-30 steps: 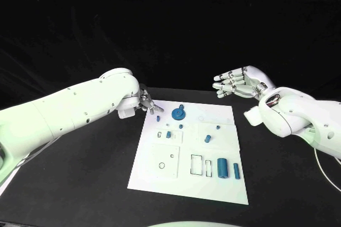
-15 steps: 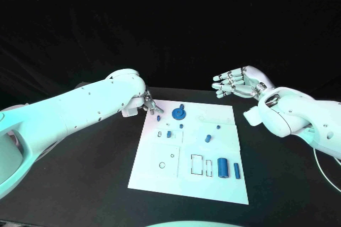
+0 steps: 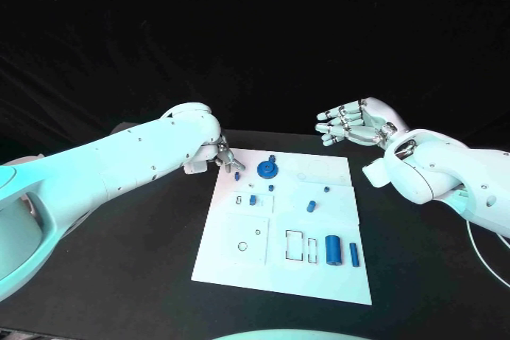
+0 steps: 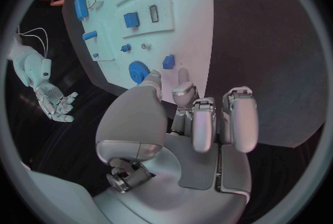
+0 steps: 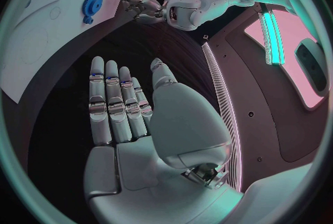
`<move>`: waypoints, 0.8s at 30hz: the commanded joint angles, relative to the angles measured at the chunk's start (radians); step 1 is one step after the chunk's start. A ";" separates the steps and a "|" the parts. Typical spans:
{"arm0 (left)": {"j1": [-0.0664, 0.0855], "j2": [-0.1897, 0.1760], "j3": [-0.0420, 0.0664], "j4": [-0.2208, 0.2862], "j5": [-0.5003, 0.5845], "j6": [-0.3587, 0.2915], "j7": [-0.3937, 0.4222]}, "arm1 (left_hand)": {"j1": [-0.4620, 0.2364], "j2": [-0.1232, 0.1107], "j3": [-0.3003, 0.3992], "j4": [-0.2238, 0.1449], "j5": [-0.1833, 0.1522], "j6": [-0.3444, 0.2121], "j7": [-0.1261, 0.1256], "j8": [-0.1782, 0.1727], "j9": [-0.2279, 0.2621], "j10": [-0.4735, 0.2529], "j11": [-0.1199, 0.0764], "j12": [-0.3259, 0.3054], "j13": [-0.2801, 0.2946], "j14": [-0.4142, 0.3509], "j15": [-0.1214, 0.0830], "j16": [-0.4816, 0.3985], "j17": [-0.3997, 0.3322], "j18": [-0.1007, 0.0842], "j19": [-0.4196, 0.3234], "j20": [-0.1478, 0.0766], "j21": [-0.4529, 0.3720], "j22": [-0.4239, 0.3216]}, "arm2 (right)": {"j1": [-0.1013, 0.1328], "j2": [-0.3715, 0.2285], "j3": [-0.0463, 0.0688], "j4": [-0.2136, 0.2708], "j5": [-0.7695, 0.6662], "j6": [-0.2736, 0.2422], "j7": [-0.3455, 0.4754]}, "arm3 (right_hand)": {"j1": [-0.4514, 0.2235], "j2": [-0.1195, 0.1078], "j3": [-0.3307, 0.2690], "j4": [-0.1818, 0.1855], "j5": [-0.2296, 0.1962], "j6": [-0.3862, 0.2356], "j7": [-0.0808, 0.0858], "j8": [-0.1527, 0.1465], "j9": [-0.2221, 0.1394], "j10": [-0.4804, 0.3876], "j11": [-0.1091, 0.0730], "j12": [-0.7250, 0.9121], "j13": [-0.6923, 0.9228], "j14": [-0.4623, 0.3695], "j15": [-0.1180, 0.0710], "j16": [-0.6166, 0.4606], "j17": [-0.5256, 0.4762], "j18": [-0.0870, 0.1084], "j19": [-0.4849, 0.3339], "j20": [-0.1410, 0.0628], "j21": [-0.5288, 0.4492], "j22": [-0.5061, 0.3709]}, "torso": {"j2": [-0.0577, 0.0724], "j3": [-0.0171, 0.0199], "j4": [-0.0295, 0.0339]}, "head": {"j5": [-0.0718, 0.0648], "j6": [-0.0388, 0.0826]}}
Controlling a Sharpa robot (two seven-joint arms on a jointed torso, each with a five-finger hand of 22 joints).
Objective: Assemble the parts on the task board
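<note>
Nearest the robot, along the near edge of the board (image 3: 228, 262), a thick blue cylinder (image 3: 332, 251) and a thinner blue pin (image 3: 354, 255) lie side by side just beside two outlined slots; neither is seated yet. Further up the board sit a few small blue pieces (image 3: 310, 206), and near its far edge a blue gear (image 3: 266, 168).

The left hand (image 3: 222, 156) hangs over the far left corner of the board, fingers pointing down toward a small blue part (image 4: 168, 61) beside the gear. It grasps nothing that I can see; the fingers are loosely apart, tips close to the part but not on it. To do this pick well, I'd say it should come straight down, pinch the part across its short sides, and keep clear of the gear so that doesn't get nudged.

Farthest off, the right hand (image 3: 350, 124) is held up beyond the far right corner, empty, fingers together and loosely curled, well apart from everything.
</note>
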 commanded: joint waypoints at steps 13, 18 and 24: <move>-0.006 0.018 -0.004 -0.016 0.011 0.037 0.022 | 0.035 0.006 -0.005 -0.006 0.000 0.011 -0.001 0.002 -0.008 0.008 -0.001 0.005 -0.003 0.105 -0.006 0.003 0.263 0.007 0.046 -0.002 0.006 0.108 | -0.001 0.006 0.000 -0.004 -0.008 0.009 0.008 | 0.005 0.006 0.001 -0.006 0.004 -0.004 0.002 0.001 0.000 -0.001 0.001 -0.006 -0.001 -0.002 -0.004 -0.001 -0.001 0.008 0.008 -0.001 -0.005 0.000 | 0.000 -0.0004 0.0010 | 0.000 -0.003; -0.008 0.021 -0.006 -0.020 0.014 0.037 0.024 | 0.043 0.008 -0.004 -0.007 0.000 0.012 -0.002 0.002 -0.010 0.008 -0.001 0.006 -0.004 0.105 -0.006 0.003 0.263 0.007 0.046 -0.003 0.006 0.109 | -0.001 0.009 0.000 -0.005 -0.008 0.011 0.009 | 0.005 0.006 0.001 -0.006 0.004 -0.004 0.002 0.001 0.000 -0.001 0.001 -0.006 -0.001 -0.002 -0.004 -0.001 -0.001 0.008 0.008 -0.001 -0.005 0.000 | 0.000 -0.0009 -0.0004 | 0.000 -0.002; -0.009 0.022 -0.006 -0.022 0.017 0.038 0.026 | 0.052 0.010 -0.003 -0.009 0.000 0.013 -0.002 0.002 -0.011 0.009 -0.001 0.007 -0.003 0.105 -0.007 0.003 0.263 0.007 0.046 -0.003 0.007 0.110 | -0.001 0.013 0.000 -0.006 -0.008 0.013 0.008 | 0.005 0.007 0.003 -0.007 0.005 -0.005 0.002 0.000 0.000 -0.002 0.001 -0.007 -0.001 -0.003 -0.003 -0.001 -0.003 0.008 0.009 -0.001 -0.006 0.000 | -0.001 -0.0009 0.0015 | 0.001 -0.004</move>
